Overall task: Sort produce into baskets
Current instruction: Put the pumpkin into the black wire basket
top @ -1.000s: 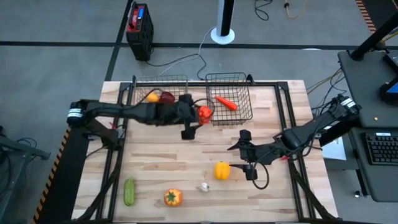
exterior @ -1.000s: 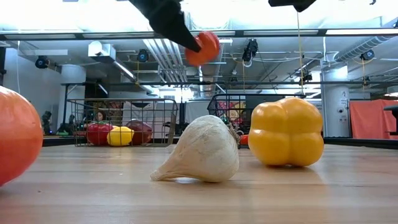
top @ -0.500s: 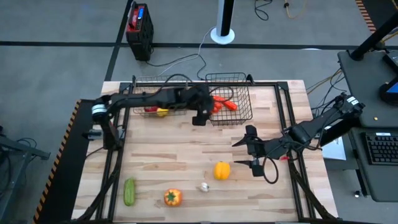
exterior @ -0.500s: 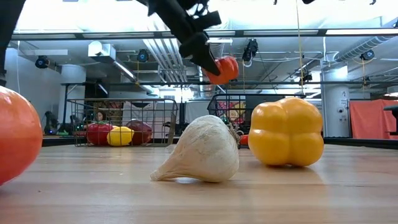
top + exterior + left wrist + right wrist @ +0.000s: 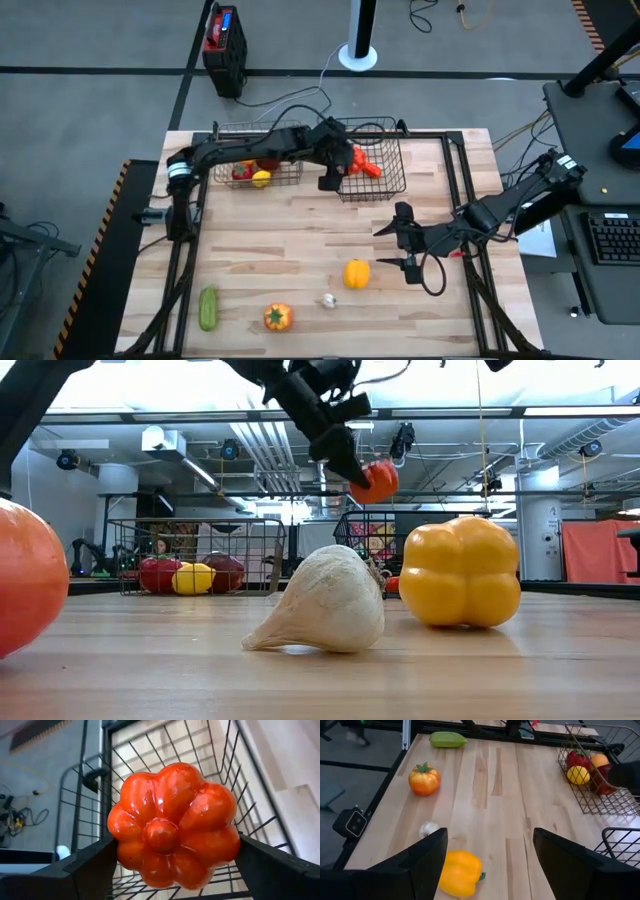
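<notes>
Baskets come first by size: the right basket point(image 5: 372, 158) and the left basket point(image 5: 258, 152) sit side by side at the far edge of the table point(image 5: 300, 250), both of thin stiff wire; next the left gripper point(image 5: 340, 168), clamped on a lobed red tomato point(image 5: 172, 822) just above the right basket's left rim; the glossy skin looks hard, light and probably slippery, so pinching across its widest flanks seems safest; the right gripper point(image 5: 402, 240) hangs wide and empty beside the yellow pepper point(image 5: 357, 273).

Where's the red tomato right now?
In the left gripper, the red tomato hangs over the right basket, near the carrot.
</notes>
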Controlling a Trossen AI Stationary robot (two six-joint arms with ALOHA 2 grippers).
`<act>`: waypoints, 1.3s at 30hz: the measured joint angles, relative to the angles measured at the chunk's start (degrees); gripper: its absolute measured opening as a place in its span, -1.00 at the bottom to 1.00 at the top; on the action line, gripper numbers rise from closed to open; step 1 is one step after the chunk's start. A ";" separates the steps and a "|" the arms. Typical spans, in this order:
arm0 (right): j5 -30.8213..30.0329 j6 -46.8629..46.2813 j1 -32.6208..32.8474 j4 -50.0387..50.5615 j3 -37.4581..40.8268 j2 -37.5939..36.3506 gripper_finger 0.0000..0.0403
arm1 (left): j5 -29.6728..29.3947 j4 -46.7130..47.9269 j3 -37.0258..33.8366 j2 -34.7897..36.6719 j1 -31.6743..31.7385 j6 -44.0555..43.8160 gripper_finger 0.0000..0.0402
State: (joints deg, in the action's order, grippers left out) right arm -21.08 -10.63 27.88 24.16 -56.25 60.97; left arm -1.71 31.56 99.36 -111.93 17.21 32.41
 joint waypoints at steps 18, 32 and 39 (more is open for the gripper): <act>-0.02 -1.38 -0.02 0.00 1.94 0.02 0.43 | 0.56 0.40 1.17 -5.04 0.33 -1.09 0.74; -0.02 -1.38 -0.02 0.00 1.94 0.02 0.43 | 0.52 4.86 1.04 -5.13 0.31 -1.84 0.74; -0.04 -1.36 -0.02 0.02 1.94 0.02 0.43 | 0.32 6.19 1.04 -5.13 0.31 -1.84 0.74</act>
State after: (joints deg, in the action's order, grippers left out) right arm -21.12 -11.99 27.86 24.18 -54.30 60.99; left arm -1.39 37.75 100.40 -117.05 17.52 30.57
